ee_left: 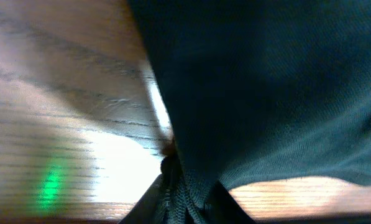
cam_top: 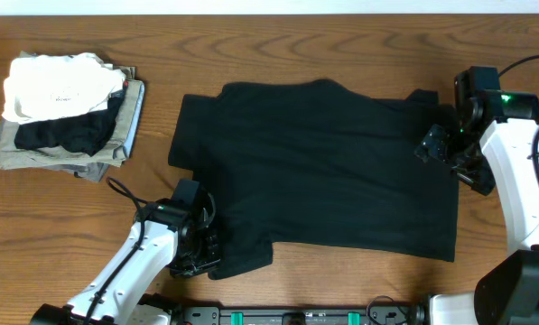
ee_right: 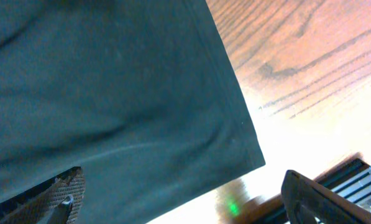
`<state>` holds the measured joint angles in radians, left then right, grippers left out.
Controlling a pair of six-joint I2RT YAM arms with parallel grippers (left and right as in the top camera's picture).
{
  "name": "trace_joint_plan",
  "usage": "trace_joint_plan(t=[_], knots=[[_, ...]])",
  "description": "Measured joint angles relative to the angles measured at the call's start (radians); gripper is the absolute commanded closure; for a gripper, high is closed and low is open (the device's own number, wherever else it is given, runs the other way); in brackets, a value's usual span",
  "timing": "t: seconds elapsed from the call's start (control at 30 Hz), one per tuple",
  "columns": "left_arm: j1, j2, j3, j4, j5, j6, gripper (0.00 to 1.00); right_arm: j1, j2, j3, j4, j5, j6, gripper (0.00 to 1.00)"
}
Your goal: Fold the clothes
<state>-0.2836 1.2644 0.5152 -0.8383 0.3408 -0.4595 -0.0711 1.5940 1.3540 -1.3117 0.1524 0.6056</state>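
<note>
The clothes (cam_top: 328, 167), a black T-shirt, lie spread flat across the middle of the wooden table (cam_top: 341, 45). My left gripper (cam_top: 206, 246) sits at the shirt's near-left corner. In the left wrist view the dark fabric (ee_left: 266, 87) bunches down between the left gripper (ee_left: 186, 200), which is shut on it. My right gripper (cam_top: 442, 146) hovers at the shirt's far-right edge. In the right wrist view a hemmed corner of the shirt (ee_right: 123, 106) lies below the right gripper (ee_right: 188, 202), whose fingers (ee_right: 54, 199) stand wide apart, holding nothing.
A stack of folded white, black and grey garments (cam_top: 66, 113) rests at the back left. The arms' black base rail (cam_top: 296, 316) runs along the table's front edge. Bare wood shows left of the shirt (ee_left: 61, 124) and right of it (ee_right: 297, 74).
</note>
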Motion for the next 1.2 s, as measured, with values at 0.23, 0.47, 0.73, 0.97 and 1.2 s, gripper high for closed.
trace_joint_plan(t=[0.23,0.47,0.73,0.97,1.2], knots=[[0.0,0.0,0.0,0.001,0.0,0.003,0.94,-0.012,-0.002,-0.006,-0.058,0.004,0.024,0.01],[0.0,0.0,0.0,0.002,0.001,0.003,0.94,-0.067,-0.047,-0.14,-0.048,0.0,0.047,0.01],[0.0,0.0,-0.002,0.009,0.0,0.003,0.94,-0.111,-0.251,-0.394,0.087,-0.093,0.078,0.01],[0.0,0.0,-0.002,0.009,0.0,0.003,0.94,-0.122,-0.399,-0.562,0.164,-0.077,0.157,0.01],[0.0,0.0,-0.002,0.01,0.0,0.003,0.94,-0.233,-0.404,-0.705,0.266,-0.063,0.206,0.02]])
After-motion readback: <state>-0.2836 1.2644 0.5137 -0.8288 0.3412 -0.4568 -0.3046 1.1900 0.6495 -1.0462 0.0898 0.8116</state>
